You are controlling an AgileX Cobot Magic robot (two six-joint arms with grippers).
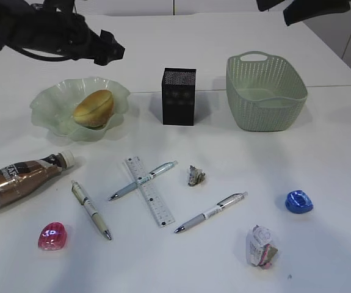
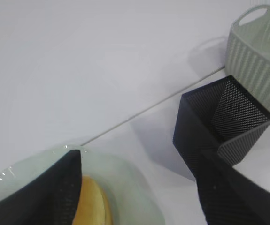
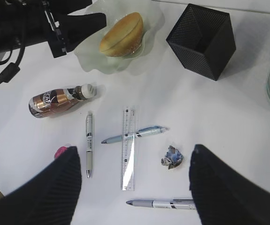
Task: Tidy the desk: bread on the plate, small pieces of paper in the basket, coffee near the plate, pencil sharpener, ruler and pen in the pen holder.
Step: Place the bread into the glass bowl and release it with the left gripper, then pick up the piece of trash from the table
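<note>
- Both sets of jaws stand spread and hold nothing: the left gripper point(image 2: 139, 187) hangs above the plate point(image 2: 139, 197) with its dark fingers point(image 2: 55, 187) apart, and the right gripper point(image 3: 135, 187) hangs high over the desk point(image 3: 247, 131), fingers wide.
- Exterior view alone shows the whole layout: the bread point(image 1: 93, 108) lies in the plate point(image 1: 47, 101) at back left, the pen holder point(image 1: 179, 96) stands upright in the middle, and the basket point(image 1: 265, 91) sits to its right.
- That view also gives what the wrist cameras miss: a blue sharpener point(image 1: 299, 201) at right and a white paper wad point(image 1: 260, 246) at the front.
- Right wrist view looks straight down: the ruler point(image 3: 129, 149) lies with one pen point(image 3: 135, 135) crossing it, the coffee point(image 3: 59, 101) lies on its side below the plate, and a small crumpled paper point(image 3: 173, 156) sits right of the ruler.
- Left wrist view alone looks into the pen holder's open top point(image 2: 224, 117), with the basket's wall point(image 2: 257, 51) just behind it.
</note>
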